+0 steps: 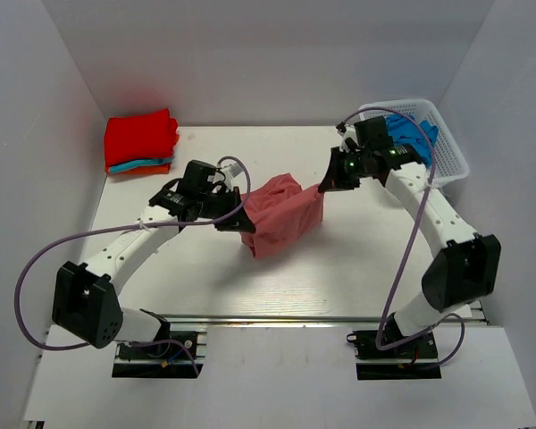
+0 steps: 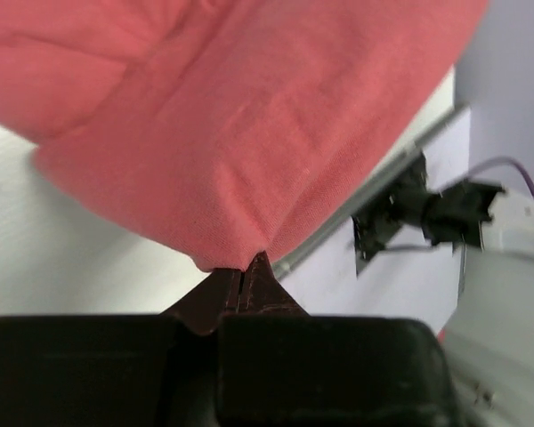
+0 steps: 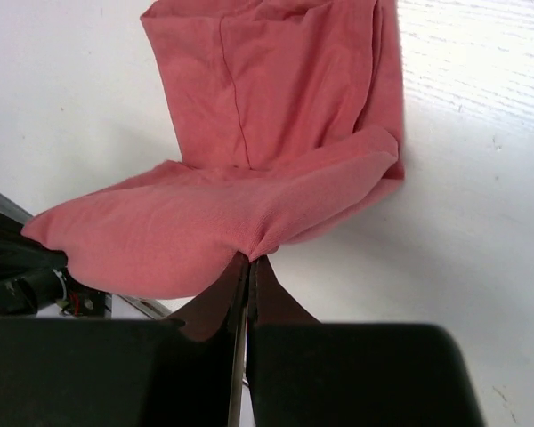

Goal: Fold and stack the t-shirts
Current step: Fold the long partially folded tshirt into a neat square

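slantwise, rose t-shirt (image 1: 281, 216) stretches near-left to far-right.

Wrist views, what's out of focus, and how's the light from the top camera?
Left wrist: left fingers blurred close up, rose shirt sharp. Right wrist: right fingers likewise. Top external: soft even light; the red shirt tints the wall behind it.
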Available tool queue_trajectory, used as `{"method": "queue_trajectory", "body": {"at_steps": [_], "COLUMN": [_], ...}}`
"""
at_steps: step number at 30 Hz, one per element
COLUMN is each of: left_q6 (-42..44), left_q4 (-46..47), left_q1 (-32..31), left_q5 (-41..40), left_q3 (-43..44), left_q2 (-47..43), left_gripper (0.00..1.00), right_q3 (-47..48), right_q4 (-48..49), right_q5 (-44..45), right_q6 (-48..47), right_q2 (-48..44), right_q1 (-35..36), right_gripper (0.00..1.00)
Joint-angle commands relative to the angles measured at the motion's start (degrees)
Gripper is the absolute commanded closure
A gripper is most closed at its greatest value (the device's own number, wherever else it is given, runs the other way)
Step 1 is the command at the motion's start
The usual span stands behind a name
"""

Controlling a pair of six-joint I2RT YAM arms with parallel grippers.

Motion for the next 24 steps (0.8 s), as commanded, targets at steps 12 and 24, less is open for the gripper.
{"method": "queue_trajectory", "body": {"at_steps": [12,24], "left_q6": [-4.5,-5.1], "left_q4": [7.8,13.8], "left_q1": [7.7,12.2], "left_q5": [-13.6,-9.3], "left_q3": [4.4,7.4], "left_q2": [5.6,16.3], "left_gripper": [1.00,1.00], "right_q3": [18.9,24.4], "right_q4": [4.8,11.1], "right_q5": [-3.4,-5.4], "right_q6": [0.8,1.0], "right_q2": [17.9,28.3], "right_q1": [-0.4,-0.2], "right_gripper": [1.00,1.00]}}
